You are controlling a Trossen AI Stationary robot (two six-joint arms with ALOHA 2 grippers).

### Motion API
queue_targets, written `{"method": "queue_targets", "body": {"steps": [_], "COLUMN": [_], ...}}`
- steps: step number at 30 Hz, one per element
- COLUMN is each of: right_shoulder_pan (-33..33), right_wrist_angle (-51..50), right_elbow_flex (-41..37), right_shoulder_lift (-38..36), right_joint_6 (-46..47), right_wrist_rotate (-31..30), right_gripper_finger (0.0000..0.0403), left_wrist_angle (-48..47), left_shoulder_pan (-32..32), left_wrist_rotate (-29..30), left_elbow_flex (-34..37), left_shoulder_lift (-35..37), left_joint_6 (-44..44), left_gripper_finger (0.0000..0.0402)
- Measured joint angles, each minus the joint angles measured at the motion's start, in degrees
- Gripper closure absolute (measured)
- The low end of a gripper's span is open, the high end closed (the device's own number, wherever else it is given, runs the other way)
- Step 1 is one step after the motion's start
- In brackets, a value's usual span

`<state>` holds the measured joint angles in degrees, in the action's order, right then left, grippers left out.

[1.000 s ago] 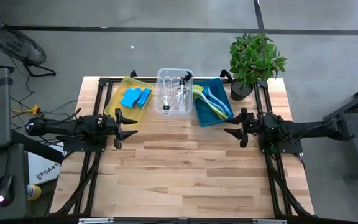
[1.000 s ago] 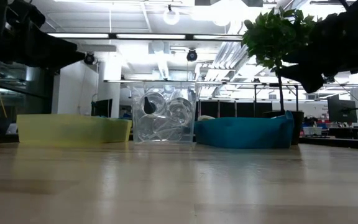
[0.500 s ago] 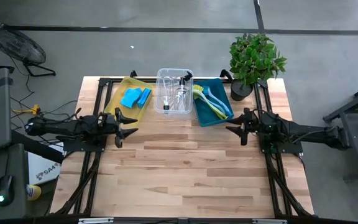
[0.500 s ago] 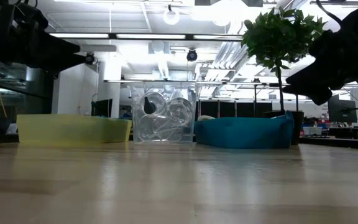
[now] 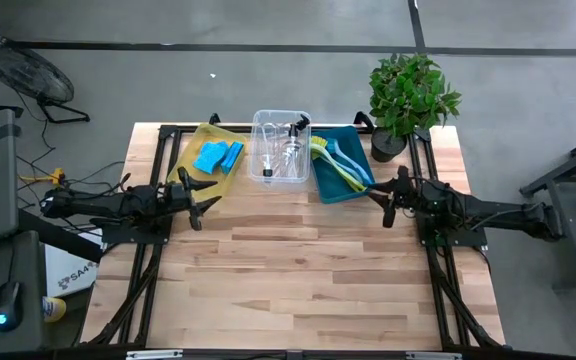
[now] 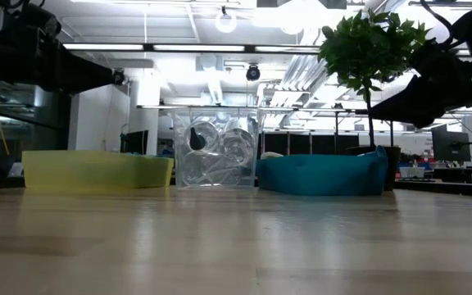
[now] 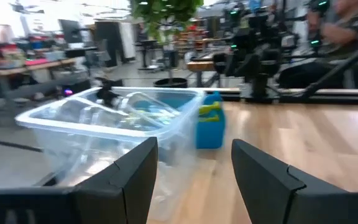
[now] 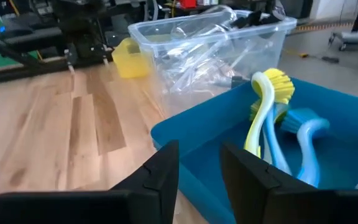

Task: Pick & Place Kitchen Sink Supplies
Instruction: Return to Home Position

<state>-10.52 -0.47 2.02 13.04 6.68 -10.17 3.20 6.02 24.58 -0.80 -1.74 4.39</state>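
Blue sponges (image 5: 218, 157) lie in the yellow bin (image 5: 190, 160). Clear bottles with black tops (image 5: 290, 148) lie in the clear bin (image 5: 264, 125). A yellow-green brush (image 8: 263, 118) and a blue brush (image 8: 303, 134) lie in the teal bin (image 8: 185, 143). My left gripper (image 5: 208, 197) hovers open over the table, near the yellow bin's near edge, facing the clear bin (image 7: 104, 121). My right gripper (image 5: 376, 197) hovers at the teal bin's near right corner. Its fingers stand a narrow gap apart, with nothing between them (image 8: 199, 152).
A potted green plant (image 5: 410, 92) stands at the table's far right corner, just right of the teal bin. The three bins sit side by side along the far edge. Bare wooden tabletop (image 5: 298, 280) stretches from both grippers to the near edge.
My right gripper has swung toward the far edge, up to the teal bin's near corner, and its fingers have drawn closer together from a wide spread. My left gripper has turned a little at the wrist toward the bins without shifting place.
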Motion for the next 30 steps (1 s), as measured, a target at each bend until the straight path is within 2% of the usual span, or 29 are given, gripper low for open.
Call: {"method": "queue_targets", "body": {"steps": [4, 9, 16, 30], "right_shoulder_pan": [0.0, 0.0, 0.0, 0.0], "right_wrist_angle": [-0.1, -0.1, -0.1, -0.1], "right_elbow_flex": [0.0, 0.0, 0.0, 0.0], "right_shoulder_lift": [0.0, 0.0, 0.0, 0.0], "right_joint_6": [4.4, 9.0, 6.0, 6.2], "right_wrist_rotate": [-0.1, -0.2, -0.2, -0.2], "right_gripper_finger": [0.0302, 0.0303, 0.0304, 0.0304], "left_wrist_angle": [0.1, 0.1, 0.1, 0.1], "left_shoulder_pan": [0.0, 0.0, 0.0, 0.0], "left_wrist_rotate": [3.4, 3.4, 3.4, 3.3], "left_elbow_flex": [0.0, 0.0, 0.0, 0.0], "left_shoulder_lift": [0.0, 0.0, 0.0, 0.0], "left_joint_6": [1.4, 1.4, 1.4, 1.4], "left_gripper_finger": [0.02, 0.02, 0.02, 0.02]}}
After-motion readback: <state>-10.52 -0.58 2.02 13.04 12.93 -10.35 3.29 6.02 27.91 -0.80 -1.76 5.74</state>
